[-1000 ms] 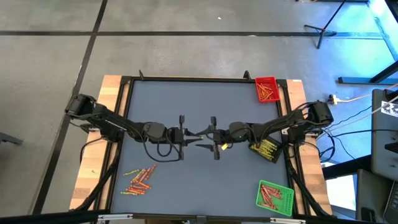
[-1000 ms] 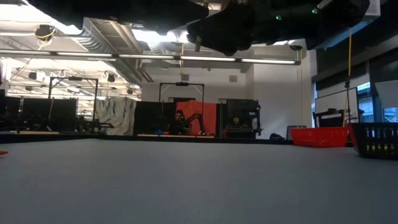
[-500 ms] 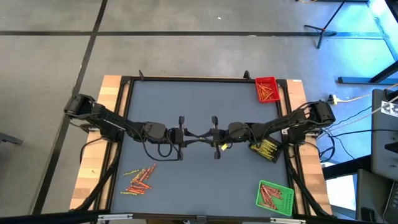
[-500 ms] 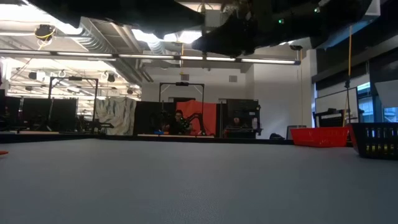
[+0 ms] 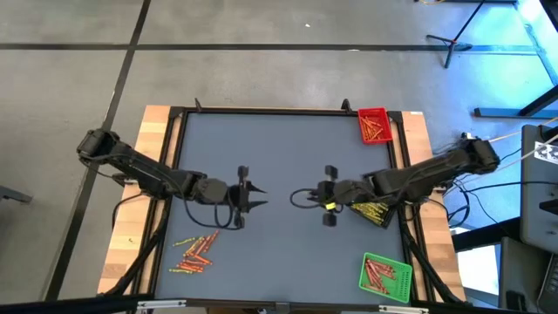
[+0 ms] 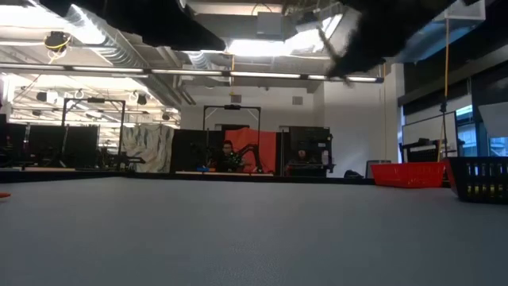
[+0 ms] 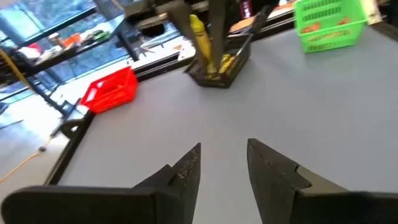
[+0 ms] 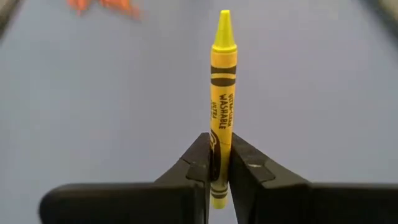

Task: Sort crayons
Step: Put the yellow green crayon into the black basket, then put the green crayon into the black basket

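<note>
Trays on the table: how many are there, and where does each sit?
3. The red tray is at the table's far right corner, the black tray at the right edge beside the right arm, and the green tray at the near right corner. None seems hidden.

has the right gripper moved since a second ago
Yes. The right gripper, shut on a yellow crayon, has pulled back from the table's middle toward the black tray on its own side.
</note>
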Controlling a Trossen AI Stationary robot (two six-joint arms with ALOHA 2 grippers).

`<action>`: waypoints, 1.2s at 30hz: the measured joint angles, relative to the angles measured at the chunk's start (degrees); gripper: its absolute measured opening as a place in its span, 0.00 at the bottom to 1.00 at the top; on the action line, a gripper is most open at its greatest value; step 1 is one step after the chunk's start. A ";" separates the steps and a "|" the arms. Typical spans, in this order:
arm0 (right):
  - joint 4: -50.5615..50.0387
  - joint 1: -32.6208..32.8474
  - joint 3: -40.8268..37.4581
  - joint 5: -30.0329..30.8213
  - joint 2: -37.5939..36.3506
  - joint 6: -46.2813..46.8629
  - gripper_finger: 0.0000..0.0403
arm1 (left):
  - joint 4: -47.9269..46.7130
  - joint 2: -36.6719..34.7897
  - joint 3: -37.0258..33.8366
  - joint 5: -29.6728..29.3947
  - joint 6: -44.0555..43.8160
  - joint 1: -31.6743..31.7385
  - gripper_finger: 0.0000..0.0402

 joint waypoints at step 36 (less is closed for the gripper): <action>-54.58 14.43 -5.76 -12.01 -3.29 62.96 0.32 | 1.78 0.04 -0.02 -0.37 4.87 2.40 0.29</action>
